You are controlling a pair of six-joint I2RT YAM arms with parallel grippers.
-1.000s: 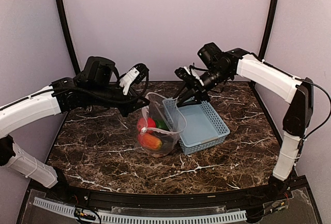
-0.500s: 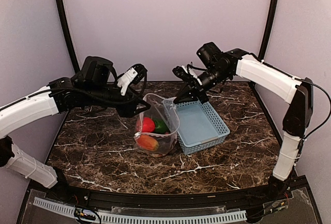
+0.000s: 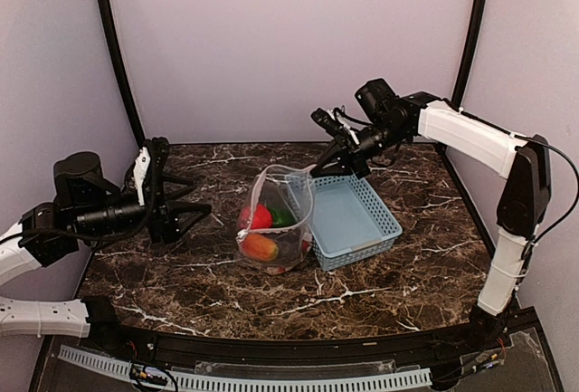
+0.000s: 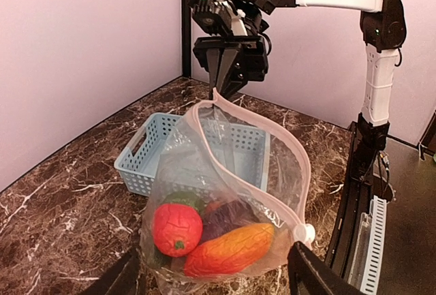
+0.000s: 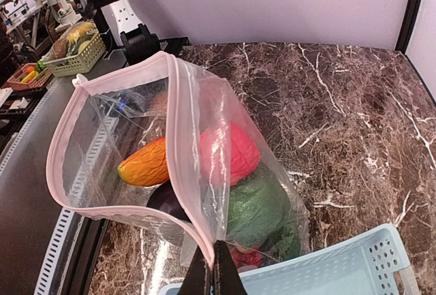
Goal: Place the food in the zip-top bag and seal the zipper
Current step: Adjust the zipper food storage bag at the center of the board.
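The clear zip-top bag (image 3: 291, 195) stands on the table with its mouth gaping. My right gripper (image 3: 314, 171) is shut on the far corner of its pink zipper (image 4: 271, 130) and holds that edge up. Inside lies the food: a red strawberry (image 4: 176, 228), an orange mango (image 4: 229, 249), a purple eggplant (image 4: 236, 216) and a green pepper (image 5: 259, 206). A white slider (image 4: 305, 232) sits at the zipper's near end. My left gripper (image 3: 192, 200) hangs open at the left, clear of the bag, its fingers (image 4: 310, 277) framing the bag in the left wrist view.
A light blue lattice basket (image 3: 362, 218) rests right of the bag, touching it. Dark marbled tabletop (image 3: 181, 274) surrounds both. Purple walls close in the back and sides.
My left gripper has opened, let go of the bag's rim and drawn back to the left. The bag has sagged slightly. My right gripper closed on the zipper corner and keeps it.
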